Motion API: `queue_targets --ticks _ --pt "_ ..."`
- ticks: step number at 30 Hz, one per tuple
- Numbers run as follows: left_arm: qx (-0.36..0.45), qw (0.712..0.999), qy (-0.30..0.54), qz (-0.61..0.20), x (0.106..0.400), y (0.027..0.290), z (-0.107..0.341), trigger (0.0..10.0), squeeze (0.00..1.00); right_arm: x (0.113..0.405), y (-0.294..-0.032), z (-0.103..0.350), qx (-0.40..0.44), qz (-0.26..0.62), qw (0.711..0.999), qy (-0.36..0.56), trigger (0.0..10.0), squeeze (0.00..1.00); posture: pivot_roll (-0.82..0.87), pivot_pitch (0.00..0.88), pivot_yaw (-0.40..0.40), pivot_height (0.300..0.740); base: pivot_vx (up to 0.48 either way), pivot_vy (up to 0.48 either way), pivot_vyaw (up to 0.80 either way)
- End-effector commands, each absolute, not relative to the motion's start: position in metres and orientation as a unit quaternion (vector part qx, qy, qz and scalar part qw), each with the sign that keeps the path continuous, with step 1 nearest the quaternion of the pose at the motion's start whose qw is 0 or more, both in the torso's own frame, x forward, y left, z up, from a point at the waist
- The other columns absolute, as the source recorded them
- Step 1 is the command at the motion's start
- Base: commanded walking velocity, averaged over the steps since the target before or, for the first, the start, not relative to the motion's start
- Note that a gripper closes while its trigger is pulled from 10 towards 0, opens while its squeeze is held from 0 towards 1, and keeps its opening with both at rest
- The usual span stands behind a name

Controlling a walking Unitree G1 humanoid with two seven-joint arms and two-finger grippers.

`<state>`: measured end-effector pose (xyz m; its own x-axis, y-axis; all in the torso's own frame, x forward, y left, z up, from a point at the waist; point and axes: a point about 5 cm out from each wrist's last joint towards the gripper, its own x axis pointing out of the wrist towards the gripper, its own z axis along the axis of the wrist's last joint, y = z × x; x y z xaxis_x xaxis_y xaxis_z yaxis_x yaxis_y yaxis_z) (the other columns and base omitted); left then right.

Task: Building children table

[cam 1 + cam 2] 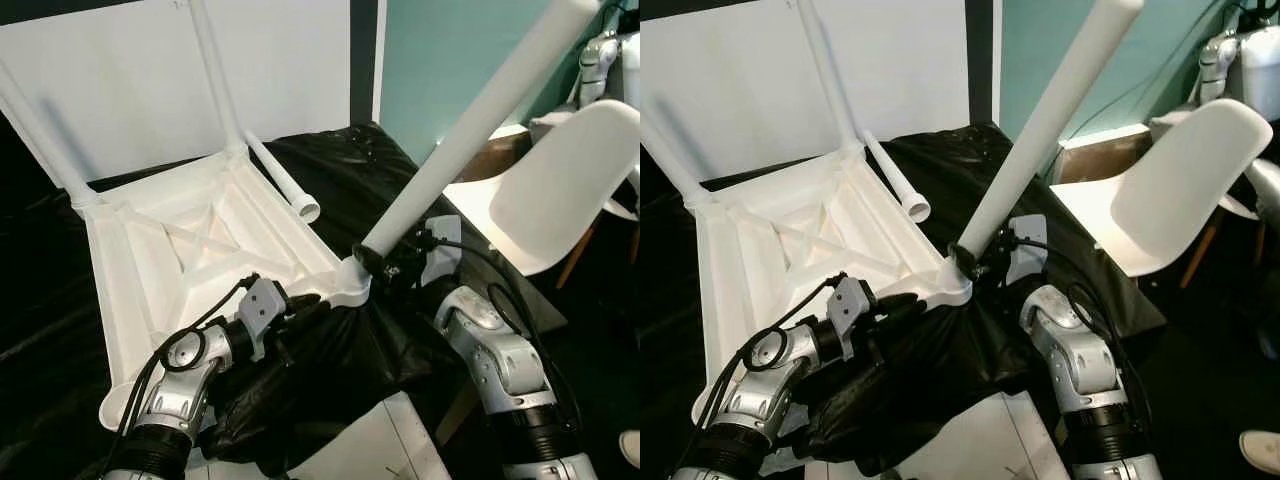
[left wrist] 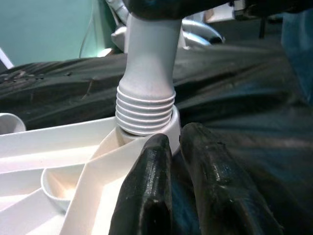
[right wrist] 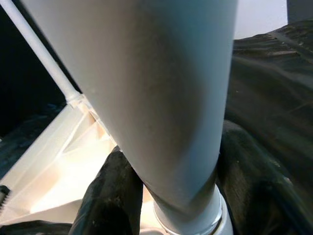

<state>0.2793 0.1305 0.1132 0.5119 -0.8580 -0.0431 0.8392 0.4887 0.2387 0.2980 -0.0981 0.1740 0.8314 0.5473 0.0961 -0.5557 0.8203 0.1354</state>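
Note:
The white plastic children's table [image 1: 200, 250] lies upside down on black cloth [image 1: 380, 160]. Two legs [image 1: 215, 70] stand in its far corners. A third leg [image 1: 285, 185] lies loose along its right edge. My right gripper [image 1: 385, 262] is shut on a fourth leg [image 1: 470, 130] near its lower end, and this leg tilts up to the right. Its threaded end [image 2: 145, 110] sits in the near right corner socket [image 2: 173, 122], with several threads showing. My left gripper [image 1: 305, 305] is nearly shut by the table's near rim just beside that socket, and its fingers [image 2: 146, 186] hold nothing.
A white chair [image 1: 560, 190] stands close on the right by a wooden piece [image 1: 495, 160]. Another robot [image 1: 610, 60] is at the far right. A white board [image 1: 120, 80] leans behind the table. A flat white panel [image 1: 370, 445] lies on the floor between my arms.

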Motion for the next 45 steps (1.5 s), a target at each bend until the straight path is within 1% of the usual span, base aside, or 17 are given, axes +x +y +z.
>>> queue_targets --ticks 1,4,7,15,16,17,19,21,22,23,24,26,28,34,38,41,45 --pt "0.103 0.883 -0.081 -0.450 0.287 0.133 0.129 10.0 0.00 0.291 -0.073 0.210 0.087 0.367 0.922 -0.085 10.0 0.00 -0.11 0.000 0.083 0.740 0.000 0.000 0.00" --pt "0.074 0.889 -0.110 -0.439 0.288 0.134 0.144 10.0 0.00 0.279 -0.049 0.230 0.081 0.438 0.890 -0.099 10.0 0.00 -0.10 0.000 0.084 0.740 0.000 0.000 0.00" --pt "0.036 0.894 -0.136 -0.426 0.289 0.135 0.158 10.0 0.00 0.276 -0.042 0.243 0.081 0.454 0.880 -0.114 10.0 0.00 -0.10 0.000 0.084 0.740 0.000 0.000 0.00" --pt "-0.003 0.902 -0.176 -0.395 0.293 0.138 0.177 10.0 0.00 0.280 -0.042 0.263 0.080 0.449 0.878 -0.142 10.0 0.00 -0.10 0.000 0.080 0.740 0.000 0.000 0.00" --pt "0.002 0.913 -0.185 -0.363 0.299 0.141 0.180 10.0 0.00 0.287 -0.047 0.259 0.071 0.424 0.893 -0.137 10.0 0.00 -0.10 0.000 0.080 0.740 0.000 0.000 0.00" --pt "0.002 0.913 -0.185 -0.363 0.299 0.141 0.180 10.0 0.00 0.287 -0.047 0.259 0.071 0.424 0.893 -0.137 10.0 0.00 -0.10 0.000 0.080 0.740 0.000 0.000 0.00" --pt "-0.004 0.948 -0.199 -0.249 0.313 0.154 0.184 10.0 0.00 0.311 -0.074 0.242 0.034 0.299 0.947 -0.112 10.0 0.00 -0.11 0.000 0.081 0.740 0.000 0.000 0.00" --pt "-0.004 0.948 -0.199 -0.249 0.313 0.154 0.184 10.0 0.00 0.311 -0.074 0.242 0.034 0.299 0.947 -0.112 10.0 0.00 -0.11 0.000 0.081 0.740 0.000 0.000 0.00" --pt "-0.009 0.958 -0.206 -0.197 0.318 0.160 0.185 10.0 0.00 0.322 -0.094 0.232 0.020 0.220 0.971 -0.097 10.0 0.00 -0.11 0.000 0.083 0.740 0.000 0.000 0.00" --pt "-0.009 0.958 -0.206 -0.197 0.318 0.160 0.185 10.0 0.00 0.322 -0.094 0.232 0.020 0.220 0.971 -0.097 10.0 0.00 -0.11 0.000 0.083 0.740 0.000 0.000 0.00" --pt "-0.012 0.965 -0.211 -0.157 0.319 0.164 0.187 10.0 0.00 0.329 -0.115 0.223 0.033 0.149 0.985 -0.083 10.0 0.00 -0.11 0.000 0.090 0.740 0.000 0.000 0.00" --pt "-0.012 0.965 -0.211 -0.157 0.319 0.164 0.187 10.0 0.00 0.329 -0.115 0.223 0.033 0.149 0.985 -0.083 10.0 0.00 -0.11 0.000 0.090 0.740 0.000 0.000 0.00" --pt "-0.020 0.967 -0.220 -0.128 0.316 0.165 0.191 10.0 0.00 0.333 -0.145 0.215 0.045 0.055 0.995 -0.068 10.0 0.00 -0.11 0.000 0.099 0.740 0.000 0.000 0.00" --pt "-0.033 0.970 -0.209 -0.121 0.314 0.167 0.189 10.0 0.00 0.333 -0.152 0.219 0.030 0.033 0.996 -0.072 10.0 0.00 -0.11 0.000 0.109 0.740 0.000 0.000 0.00" --pt "-0.042 0.970 -0.208 -0.115 0.315 0.170 0.189 10.0 0.00 0.333 -0.145 0.220 0.016 0.046 0.996 -0.074 10.0 0.00 -0.11 0.000 0.107 0.740 0.000 0.000 0.00" --pt "-0.037 0.972 -0.204 -0.110 0.315 0.169 0.187 10.0 0.00 0.332 -0.131 0.221 -0.012 0.082 0.994 -0.072 10.0 0.00 -0.11 0.000 0.097 0.740 0.000 0.000 0.00" --pt "-0.026 0.970 -0.176 -0.164 0.306 0.158 0.175 10.0 0.00 0.327 -0.121 0.219 -0.025 0.115 0.991 -0.068 10.0 0.00 -0.11 0.000 0.089 0.740 0.000 0.000 0.00"
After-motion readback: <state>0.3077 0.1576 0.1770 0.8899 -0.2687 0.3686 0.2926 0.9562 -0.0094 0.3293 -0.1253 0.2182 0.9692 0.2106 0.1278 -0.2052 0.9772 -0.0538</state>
